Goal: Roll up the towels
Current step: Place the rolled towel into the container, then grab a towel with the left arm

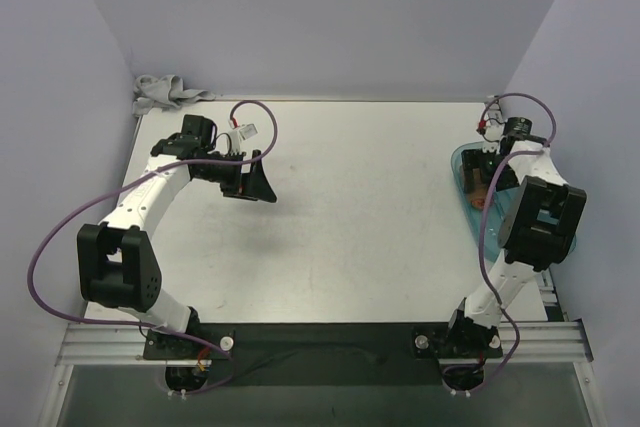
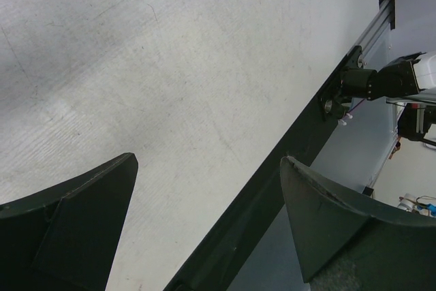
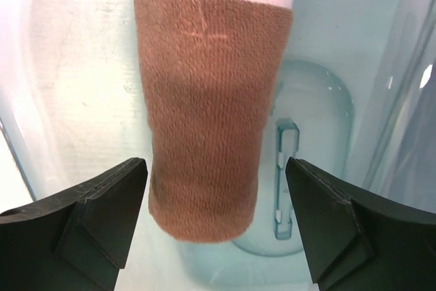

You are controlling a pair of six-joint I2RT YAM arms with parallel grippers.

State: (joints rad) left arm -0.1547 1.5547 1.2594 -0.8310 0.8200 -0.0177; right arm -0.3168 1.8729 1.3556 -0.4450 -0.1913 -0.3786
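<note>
The rust-brown towel [image 3: 204, 114] lies rolled into a cylinder inside the translucent teal tray [image 3: 327, 100]; a pale edge shows at its far end. My right gripper [image 3: 214, 163] is open just above the roll's near end, one finger on each side, not touching it. In the top view the right gripper [image 1: 482, 169] hangs over the tray [image 1: 462, 162] at the right edge of the table. The light grey towel [image 1: 165, 92] lies crumpled at the back left corner. My left gripper [image 1: 250, 183] is open and empty over bare table, to the right of and nearer than the grey towel.
The white table [image 1: 350, 207] is walled at the back and both sides. The left wrist view shows bare tabletop [image 2: 170, 66], the black front rail [image 2: 272, 195] and the right arm's base [image 2: 381, 80].
</note>
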